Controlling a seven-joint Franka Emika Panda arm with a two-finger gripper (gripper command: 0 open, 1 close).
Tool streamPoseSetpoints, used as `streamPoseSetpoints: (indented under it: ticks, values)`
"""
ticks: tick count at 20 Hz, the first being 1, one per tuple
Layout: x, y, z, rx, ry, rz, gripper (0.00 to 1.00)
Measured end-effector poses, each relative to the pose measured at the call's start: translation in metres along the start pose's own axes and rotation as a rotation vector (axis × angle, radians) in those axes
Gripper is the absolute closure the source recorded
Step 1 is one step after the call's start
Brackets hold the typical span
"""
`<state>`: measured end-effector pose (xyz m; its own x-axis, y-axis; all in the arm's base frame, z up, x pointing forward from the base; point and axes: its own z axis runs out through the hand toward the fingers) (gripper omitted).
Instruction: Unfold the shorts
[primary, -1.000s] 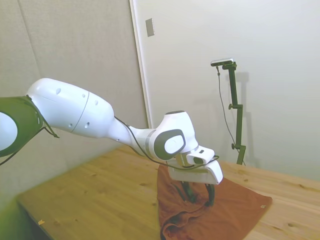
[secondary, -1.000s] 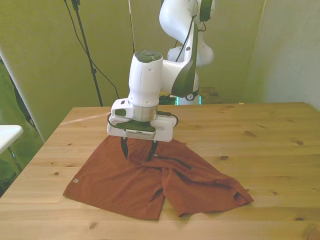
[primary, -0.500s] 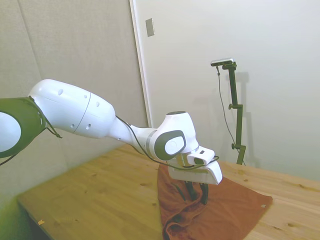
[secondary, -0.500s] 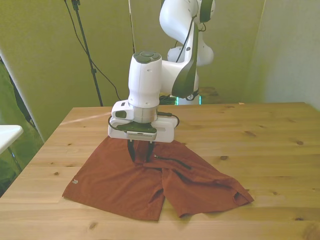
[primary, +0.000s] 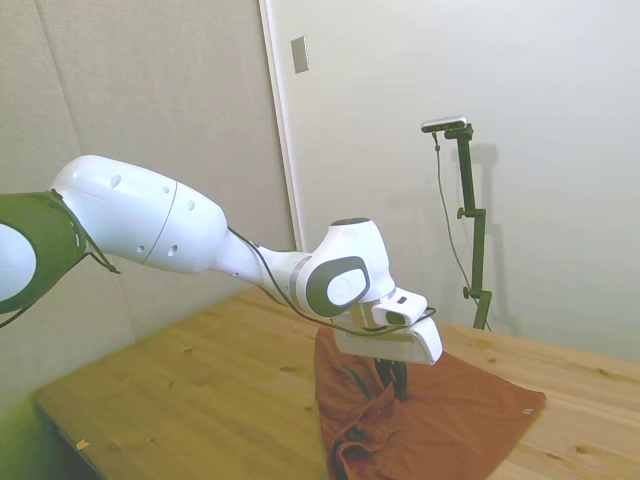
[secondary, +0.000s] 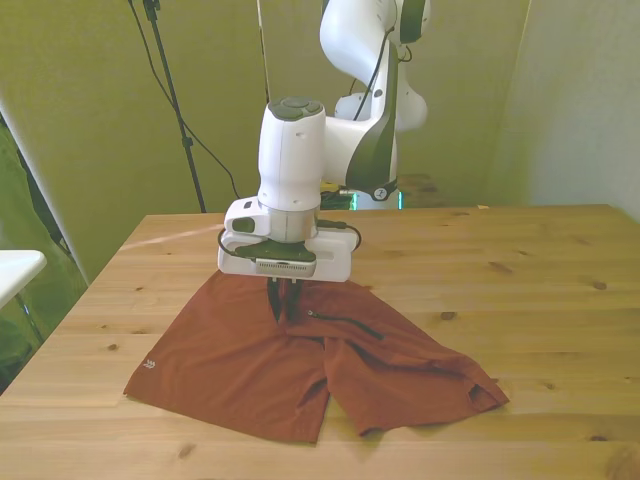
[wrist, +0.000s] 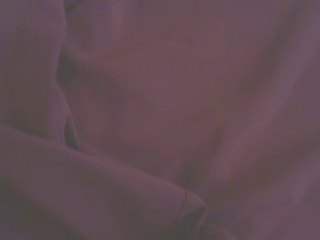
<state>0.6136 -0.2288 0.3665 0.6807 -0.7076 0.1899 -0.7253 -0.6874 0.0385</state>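
Wooden tabletop (secondary: 520, 290) is carrying the shorts (secondary: 300, 365), lying rumpled near its front edge. Tool (secondary: 285, 303) is pinching a fold near the waistband; next it is needing to lift and draw the cloth flat.

Dim, blurry, purple-tinted wrist view

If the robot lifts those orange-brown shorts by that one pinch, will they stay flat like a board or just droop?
The rust-orange fabric shorts will probably droop: they already lie in soft folds and wrinkles on the wooden table. They look thin and light, so the black two-finger gripper, closed on a pinch near the waistband, should raise them easily. The far leg would likely drag along rather than lift cleanly.
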Motion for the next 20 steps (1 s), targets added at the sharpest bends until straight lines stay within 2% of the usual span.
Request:
streamPoseSetpoints:
  ticks: [5,13,20]
  values:
    - [-0.024,0.007,-0.026,0.035,0.009,-0.02,1.0]
    - [-0.136,-0.02,-0.103,0.137,0.035,-0.156,1.0]
    - [-0.239,-0.048,-0.117,0.137,0.049,-0.323,1.0]
